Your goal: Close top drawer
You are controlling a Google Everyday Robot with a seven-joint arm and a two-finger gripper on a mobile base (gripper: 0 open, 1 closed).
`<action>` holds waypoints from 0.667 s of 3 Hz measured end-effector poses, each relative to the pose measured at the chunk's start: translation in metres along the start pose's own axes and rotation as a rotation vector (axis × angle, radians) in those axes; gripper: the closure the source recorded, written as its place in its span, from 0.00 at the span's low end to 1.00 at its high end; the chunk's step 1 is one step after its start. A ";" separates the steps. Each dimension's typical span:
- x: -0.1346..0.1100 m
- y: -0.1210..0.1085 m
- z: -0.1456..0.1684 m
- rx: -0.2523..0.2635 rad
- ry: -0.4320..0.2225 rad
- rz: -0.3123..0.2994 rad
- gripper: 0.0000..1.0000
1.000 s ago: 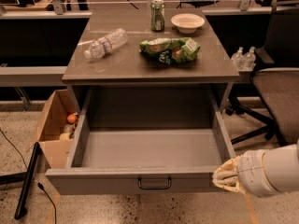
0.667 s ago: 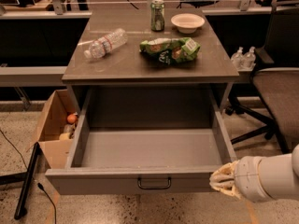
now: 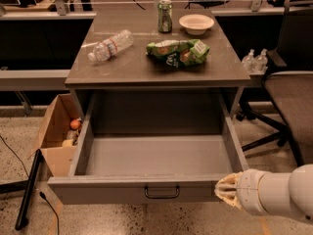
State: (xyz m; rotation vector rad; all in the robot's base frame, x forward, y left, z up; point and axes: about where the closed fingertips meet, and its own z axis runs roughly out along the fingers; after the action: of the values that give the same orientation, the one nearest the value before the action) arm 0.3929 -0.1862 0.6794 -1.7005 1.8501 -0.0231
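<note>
- Top drawer (image 3: 146, 155): open, sticking well out from under the table (image 3: 122, 70), centre to lower centre of frame.
- Plain grey box interior in full view; flat grey front along the bottom of the frame.
- Dark bar handle (image 3: 162, 192): centred on the drawer front, nothing touching it.
- Gripper (image 3: 226, 191): lower right of frame, tan tip against the right end of the drawer front, at the corner where the front meets the right side wall.
- Jaws: closed, tip seen as one compact tan mass.
- White arm (image 3: 276, 197): coming in from the lower right edge, roughly level with the drawer front.
- On the table, upper half of frame: clear water bottle (image 3: 110, 45) lying on its side at left, green chip bag (image 3: 178, 52) lying at centre, green can (image 3: 165, 15) upright at the back, white bowl (image 3: 196, 23) just right of the can.
- Cardboard box (image 3: 56, 126): on the floor left of the drawer, open top, some items inside.
- Office chair (image 3: 288, 92): right edge of frame.
- Two small bottles (image 3: 256, 60): between table and chair.
</note>
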 end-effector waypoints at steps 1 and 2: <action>-0.004 -0.019 0.010 0.065 0.015 -0.004 1.00; -0.012 -0.043 0.024 0.111 0.019 -0.009 1.00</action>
State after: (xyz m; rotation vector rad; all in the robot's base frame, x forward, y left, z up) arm 0.4417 -0.1739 0.6828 -1.6380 1.8201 -0.1431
